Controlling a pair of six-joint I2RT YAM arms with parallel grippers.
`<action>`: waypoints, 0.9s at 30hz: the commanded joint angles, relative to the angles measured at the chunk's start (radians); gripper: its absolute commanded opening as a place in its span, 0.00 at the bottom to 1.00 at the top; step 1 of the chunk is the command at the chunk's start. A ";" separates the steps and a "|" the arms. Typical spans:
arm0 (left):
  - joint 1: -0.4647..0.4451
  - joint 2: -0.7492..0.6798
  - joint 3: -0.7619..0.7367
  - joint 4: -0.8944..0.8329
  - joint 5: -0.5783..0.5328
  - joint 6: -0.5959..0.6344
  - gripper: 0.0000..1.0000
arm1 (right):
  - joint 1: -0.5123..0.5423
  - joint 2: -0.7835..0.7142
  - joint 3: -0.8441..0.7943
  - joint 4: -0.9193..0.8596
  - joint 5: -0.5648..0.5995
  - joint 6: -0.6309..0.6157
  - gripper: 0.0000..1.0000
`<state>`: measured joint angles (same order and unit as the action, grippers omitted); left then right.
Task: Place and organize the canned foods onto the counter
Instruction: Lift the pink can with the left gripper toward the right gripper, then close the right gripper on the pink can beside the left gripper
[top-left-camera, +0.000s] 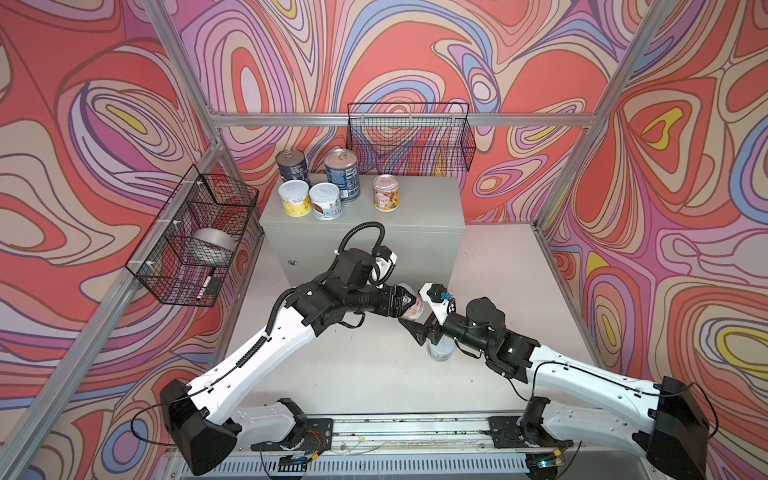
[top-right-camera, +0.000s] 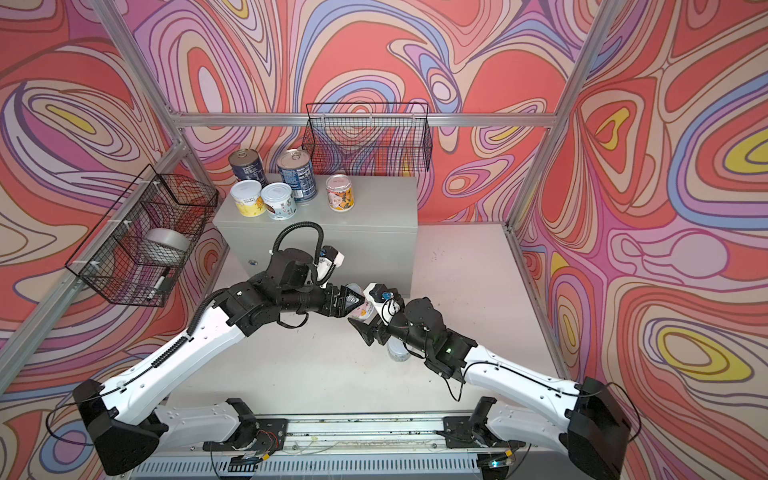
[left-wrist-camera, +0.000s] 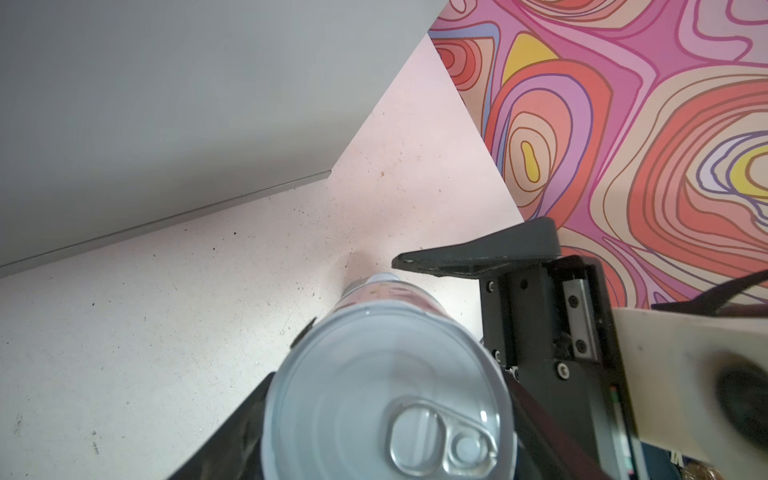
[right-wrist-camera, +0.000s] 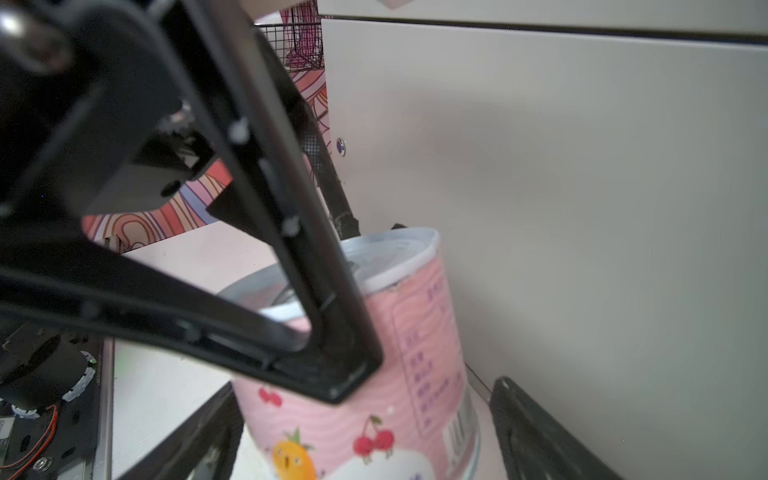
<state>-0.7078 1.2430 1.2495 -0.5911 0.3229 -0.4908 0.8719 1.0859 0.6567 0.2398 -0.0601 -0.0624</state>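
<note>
A pink-labelled can (top-left-camera: 412, 306) (right-wrist-camera: 374, 374) hangs tilted above the white table in front of the counter (top-left-camera: 415, 212). My left gripper (top-left-camera: 402, 302) (left-wrist-camera: 386, 374) is shut on it, and the silver pull-tab top (left-wrist-camera: 386, 399) faces the left wrist camera. My right gripper (top-left-camera: 415, 316) (right-wrist-camera: 370, 449) is open around the same can, with a gap showing at each finger. On the counter stand several cans: two tall dark-blue ones (top-left-camera: 293, 166) (top-left-camera: 341, 174) and shorter yellow (top-left-camera: 295, 198), pale (top-left-camera: 326, 201) and colourful (top-left-camera: 385, 192) ones. Another pale can (top-left-camera: 440, 353) stands on the table, partly hidden under my right arm.
A black wire basket (top-left-camera: 195, 232) on the left wall holds a grey tape roll (top-left-camera: 214, 245) and a marker (top-left-camera: 205, 286). A second wire basket (top-left-camera: 409, 139) hangs behind the counter. The counter's right third (top-left-camera: 432, 199) is bare. Aluminium frame posts edge the table (top-left-camera: 498, 270).
</note>
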 joint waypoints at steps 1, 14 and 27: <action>-0.002 -0.017 -0.011 0.084 0.022 0.003 0.46 | 0.005 0.020 0.024 0.036 0.028 -0.013 0.94; -0.004 0.025 -0.022 0.108 0.061 -0.011 0.45 | 0.005 0.083 0.046 0.076 0.018 -0.013 0.86; -0.005 0.046 -0.053 0.140 0.084 -0.035 0.44 | 0.005 0.123 0.024 0.164 0.024 0.025 0.76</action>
<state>-0.7040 1.2850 1.2018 -0.5194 0.3431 -0.4999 0.8768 1.2018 0.6750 0.3183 -0.0494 -0.0593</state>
